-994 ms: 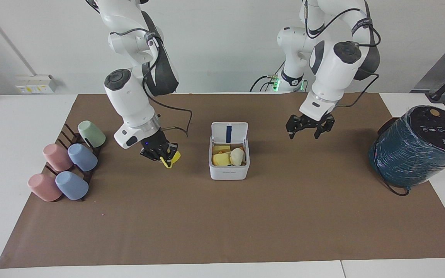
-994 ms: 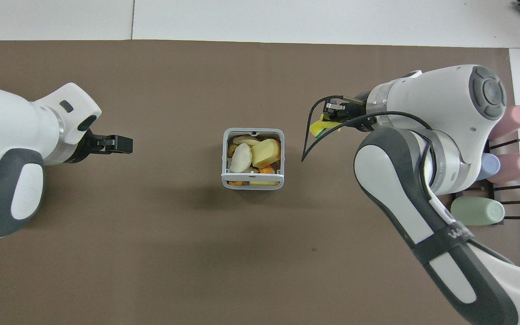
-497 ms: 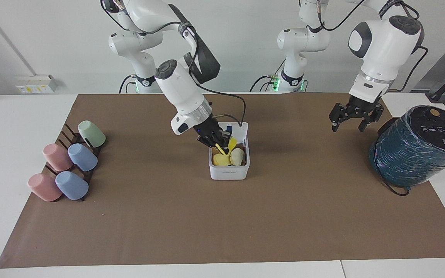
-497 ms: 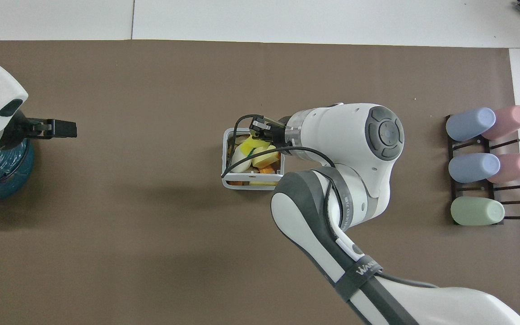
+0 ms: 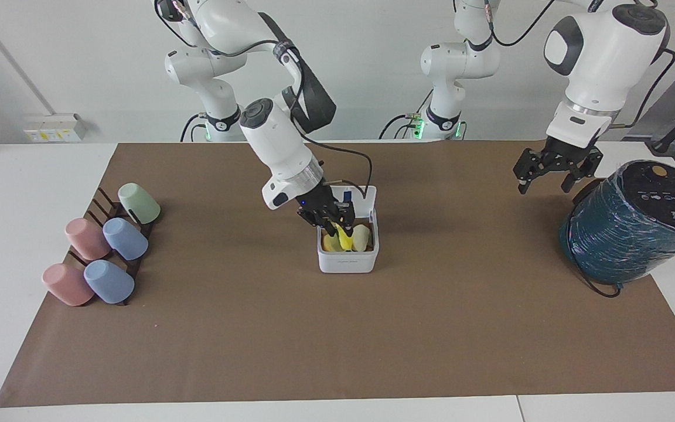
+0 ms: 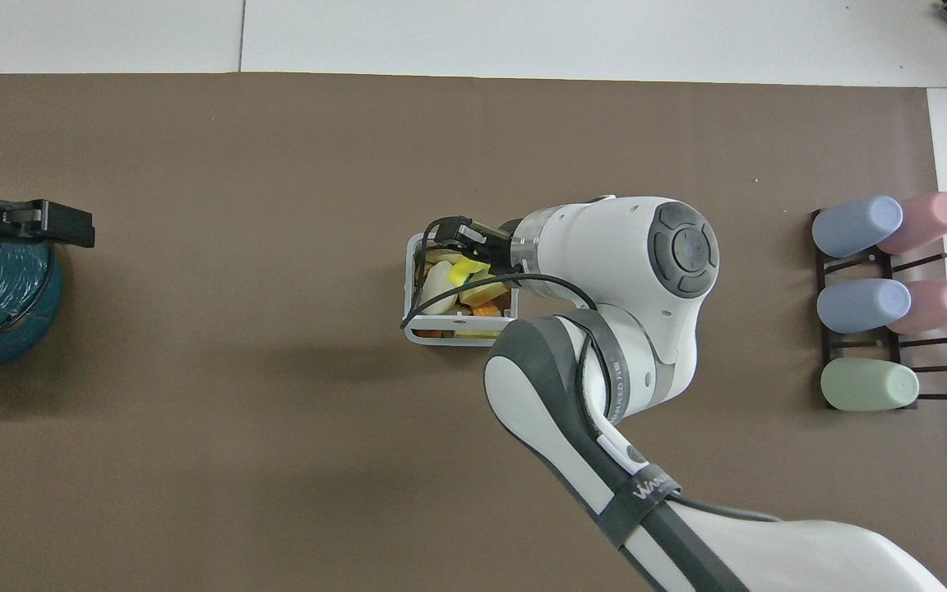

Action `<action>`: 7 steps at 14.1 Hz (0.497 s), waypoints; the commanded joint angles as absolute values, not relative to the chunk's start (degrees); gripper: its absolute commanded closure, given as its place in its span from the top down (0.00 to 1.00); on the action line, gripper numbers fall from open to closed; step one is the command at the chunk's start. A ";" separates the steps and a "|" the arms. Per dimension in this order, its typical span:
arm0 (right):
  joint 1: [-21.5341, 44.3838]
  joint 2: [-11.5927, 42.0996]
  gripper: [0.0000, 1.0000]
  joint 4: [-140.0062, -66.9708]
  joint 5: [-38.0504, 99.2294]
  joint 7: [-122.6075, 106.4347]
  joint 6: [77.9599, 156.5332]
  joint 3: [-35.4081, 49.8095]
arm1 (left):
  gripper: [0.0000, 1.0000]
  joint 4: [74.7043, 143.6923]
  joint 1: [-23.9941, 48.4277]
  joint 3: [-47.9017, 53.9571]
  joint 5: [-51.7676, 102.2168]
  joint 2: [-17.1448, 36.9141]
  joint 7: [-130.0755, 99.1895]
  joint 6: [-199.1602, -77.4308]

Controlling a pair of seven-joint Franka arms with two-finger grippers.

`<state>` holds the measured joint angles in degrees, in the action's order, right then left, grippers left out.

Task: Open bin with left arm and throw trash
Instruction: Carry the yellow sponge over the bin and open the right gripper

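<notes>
One yellow scrap dropping from right claw — over open bin.

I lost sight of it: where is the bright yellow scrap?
In the facing view, the bright yellow scrap is dropping from the right tool, over the open bin at mid-table.

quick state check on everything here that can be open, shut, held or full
small white square bin: lid up, trash inside
bright yellow notched scrap: over the open bin, dropping from the right gripper
right gripper: at the bin's mouth
left gripper: open, waiting beside the teal cylinder
pastel cups: tipped on rack
</notes>
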<state>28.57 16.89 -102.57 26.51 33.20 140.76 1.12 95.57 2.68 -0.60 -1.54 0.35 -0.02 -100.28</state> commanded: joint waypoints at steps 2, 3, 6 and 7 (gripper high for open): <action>28.48 15.91 1.00 -103.27 24.19 32.96 141.60 0.62 | 1.00 97.29 0.62 -0.09 -2.37 -1.67 0.97 -97.22; 27.95 15.30 1.00 -103.01 19.65 32.96 141.16 0.44 | 1.00 97.56 0.62 -0.09 -2.37 -1.76 0.97 -97.56; 25.94 11.44 1.00 -101.69 11.70 33.40 136.34 -0.44 | 1.00 97.56 0.62 -0.09 -2.29 -1.84 0.26 -96.59; 24.97 9.69 1.00 -101.52 11.69 33.31 133.97 -0.44 | 1.00 97.73 0.70 -0.09 -2.37 -1.93 0.18 -96.68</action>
<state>27.07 13.70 -101.52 13.69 33.18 138.38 -0.61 95.77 1.07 -0.51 -1.54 -0.09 0.32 -97.18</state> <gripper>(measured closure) 0.000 0.000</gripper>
